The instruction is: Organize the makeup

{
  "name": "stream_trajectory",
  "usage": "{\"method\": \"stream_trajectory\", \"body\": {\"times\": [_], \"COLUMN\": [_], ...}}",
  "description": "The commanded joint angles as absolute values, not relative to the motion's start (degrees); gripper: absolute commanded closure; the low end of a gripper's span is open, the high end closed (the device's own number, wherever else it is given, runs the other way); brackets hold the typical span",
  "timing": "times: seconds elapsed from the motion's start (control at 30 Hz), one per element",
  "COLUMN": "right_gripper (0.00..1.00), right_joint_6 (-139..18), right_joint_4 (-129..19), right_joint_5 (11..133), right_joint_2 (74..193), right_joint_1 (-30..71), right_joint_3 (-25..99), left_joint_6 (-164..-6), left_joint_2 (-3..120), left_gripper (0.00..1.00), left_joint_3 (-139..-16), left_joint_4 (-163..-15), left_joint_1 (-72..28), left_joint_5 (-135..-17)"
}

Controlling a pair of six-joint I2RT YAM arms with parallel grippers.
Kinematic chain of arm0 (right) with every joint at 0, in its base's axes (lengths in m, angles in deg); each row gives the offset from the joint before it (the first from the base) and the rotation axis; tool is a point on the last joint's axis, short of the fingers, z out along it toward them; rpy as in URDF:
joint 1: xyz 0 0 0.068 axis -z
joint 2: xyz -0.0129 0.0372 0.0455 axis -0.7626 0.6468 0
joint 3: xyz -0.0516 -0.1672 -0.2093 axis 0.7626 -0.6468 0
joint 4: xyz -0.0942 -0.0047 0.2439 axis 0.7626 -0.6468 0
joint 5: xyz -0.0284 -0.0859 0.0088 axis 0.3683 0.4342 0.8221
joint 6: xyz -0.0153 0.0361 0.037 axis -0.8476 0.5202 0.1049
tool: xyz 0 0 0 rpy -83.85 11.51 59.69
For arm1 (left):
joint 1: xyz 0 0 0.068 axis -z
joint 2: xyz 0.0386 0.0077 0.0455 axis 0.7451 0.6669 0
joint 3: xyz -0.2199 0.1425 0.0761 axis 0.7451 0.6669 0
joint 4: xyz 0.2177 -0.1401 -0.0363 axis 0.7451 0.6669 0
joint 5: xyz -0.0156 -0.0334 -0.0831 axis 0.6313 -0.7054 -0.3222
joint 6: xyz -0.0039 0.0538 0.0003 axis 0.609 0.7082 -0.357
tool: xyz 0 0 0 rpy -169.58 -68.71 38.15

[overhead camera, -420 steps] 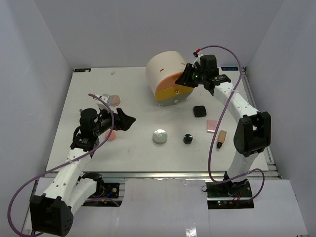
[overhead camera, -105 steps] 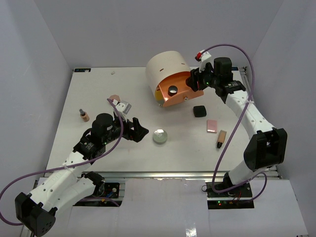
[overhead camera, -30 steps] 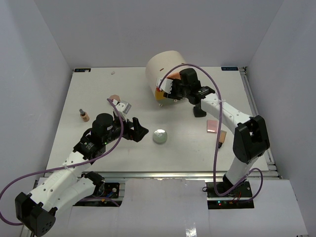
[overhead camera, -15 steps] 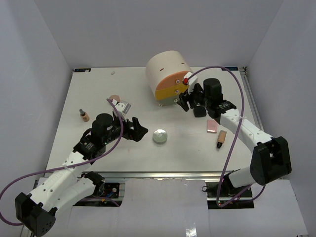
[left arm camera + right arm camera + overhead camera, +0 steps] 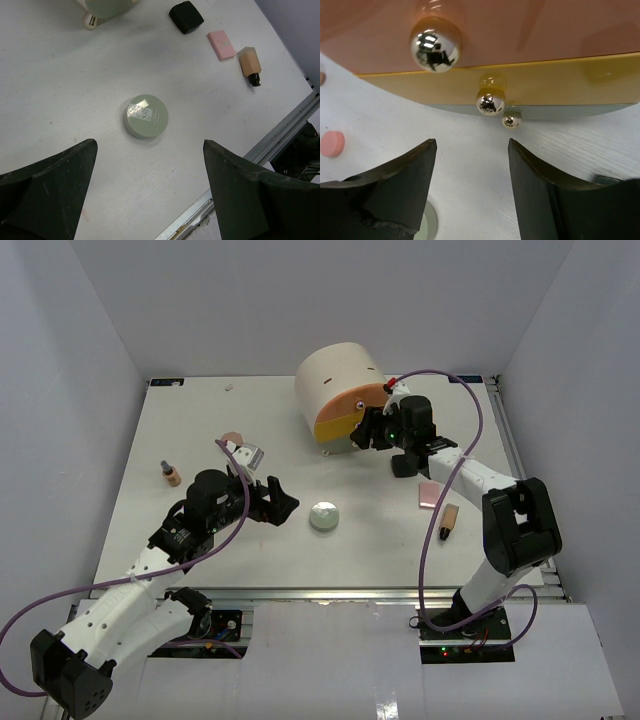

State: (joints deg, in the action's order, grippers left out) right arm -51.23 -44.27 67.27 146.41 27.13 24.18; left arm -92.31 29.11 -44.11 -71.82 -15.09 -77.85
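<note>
The left end effector [image 5: 150, 147] hovers with its jaws spread wide and empty, and the pale green compact [image 5: 146, 116] lies on the bench [image 5: 200, 410] just beyond its fingertips. The cream drum [image 5: 335, 380] has all 3 drawers shut, their contents hidden. The right end effector [image 5: 471, 145], jaws apart and holding nothing, faces the drawer knobs [image 5: 435, 47]; the black square case [image 5: 403, 464], pink palette [image 5: 429, 494] and tan tube [image 5: 448, 520] lie nearby.

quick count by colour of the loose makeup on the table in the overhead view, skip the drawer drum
pink: 2 (pink flat palette, pink round disc)
tan: 2 (tan tube with black cap, small tan bottle)
black: 1 (black square case)
pale green: 1 (pale green round compact)
total: 6
</note>
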Motion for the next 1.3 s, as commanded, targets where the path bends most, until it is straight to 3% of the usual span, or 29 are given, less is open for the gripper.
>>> {"method": "stream_trajectory", "body": {"times": [0.0,0.77,1.27], "right_gripper": [0.37,0.71,0.79], "right_joint_6": [-44.44,-40.68,-44.2], "right_joint_4": [-38.13,-37.99,-33.58], "right_joint_5": [68.74,71.15,67.43], "right_joint_2": [148.75,154.88,137.59], "right_joint_1": [27.2,27.71,29.22], "right_joint_3": [28.22,32.57,11.03], "left_joint_6": [-91.78,-91.69,-91.85], "left_joint_2": [29.25,29.82,29.31], "left_gripper": [0.02,0.02,0.02], "left_joint_3": [-43.95,-43.97,-43.95], "left_joint_4": [-72.26,-72.26,-72.26], "left_joint_1": [-15.12,-15.12,-15.12], "left_joint_5": [-77.16,-77.16,-77.17]}}
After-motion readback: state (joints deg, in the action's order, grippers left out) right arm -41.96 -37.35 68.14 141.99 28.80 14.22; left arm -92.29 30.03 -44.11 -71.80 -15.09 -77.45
